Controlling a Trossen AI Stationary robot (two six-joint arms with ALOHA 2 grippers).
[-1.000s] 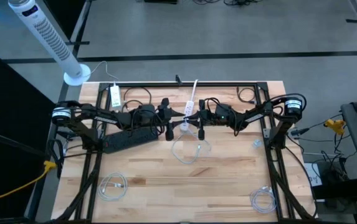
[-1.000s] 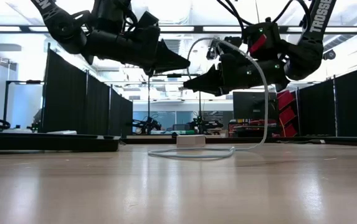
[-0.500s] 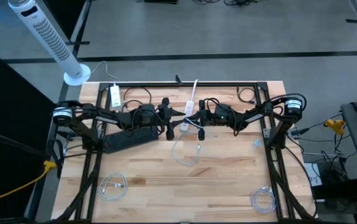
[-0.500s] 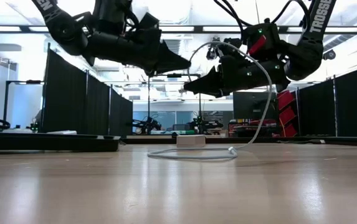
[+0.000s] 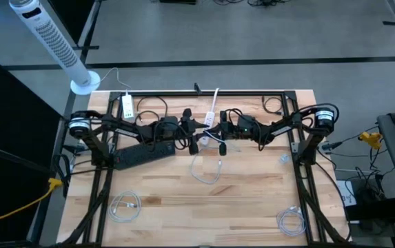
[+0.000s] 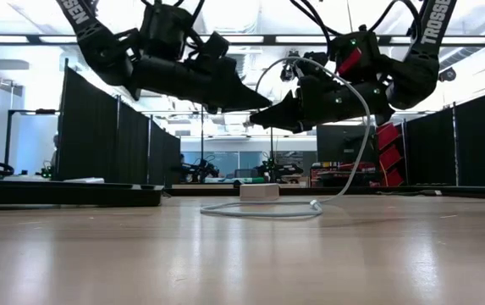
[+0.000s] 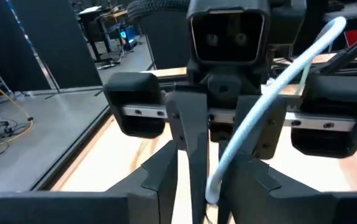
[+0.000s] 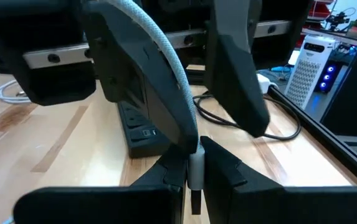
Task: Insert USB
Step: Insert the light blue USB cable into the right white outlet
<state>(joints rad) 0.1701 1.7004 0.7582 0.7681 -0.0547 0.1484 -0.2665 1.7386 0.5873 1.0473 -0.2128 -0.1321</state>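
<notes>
USB cable (image 6: 344,110) is arching from the right hand (image 6: 263,119) down to the surface (image 5: 252,200), its loose loop lying in front of the white power strip (image 6: 259,191). That hand is pinching the plug end (image 8: 195,171), fingers closed on it, above the strip. Over the last second the left hand (image 6: 255,100) has been sliding in toward the right one; their tips are now nearly touching. In the left wrist view its 2 fingers (image 7: 156,180) are spread either side of the cable. I judge a handover or regrip is starting, insertion not begun.
</notes>
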